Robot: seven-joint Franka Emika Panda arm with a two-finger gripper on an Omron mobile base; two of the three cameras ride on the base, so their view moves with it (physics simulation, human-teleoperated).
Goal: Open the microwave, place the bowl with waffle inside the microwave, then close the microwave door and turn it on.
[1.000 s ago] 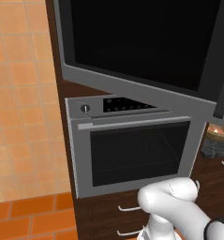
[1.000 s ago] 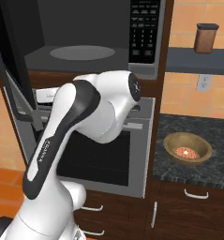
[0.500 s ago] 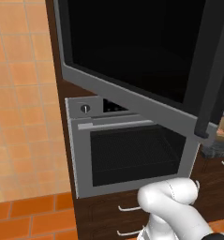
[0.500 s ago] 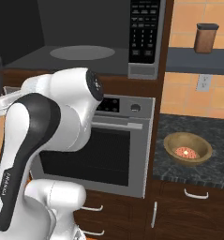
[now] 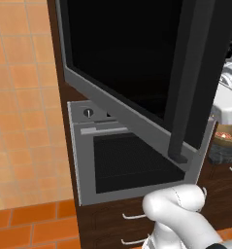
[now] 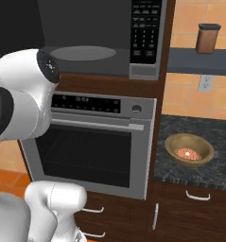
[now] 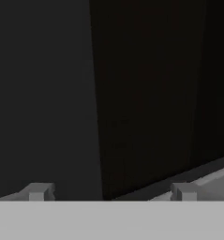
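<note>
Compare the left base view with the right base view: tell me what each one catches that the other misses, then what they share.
Left base view alone: the microwave door swung wide open toward the camera, black glass in a silver-grey frame, with its dark vertical handle.

Right base view alone: the open microwave cavity with its round turntable, the black keypad strip, a brown canister on a shelf and a wall outlet.

Both: the silver oven under the microwave, the bowl with waffle on the dark counter to the oven's right, and the drawer pulls below.
</note>
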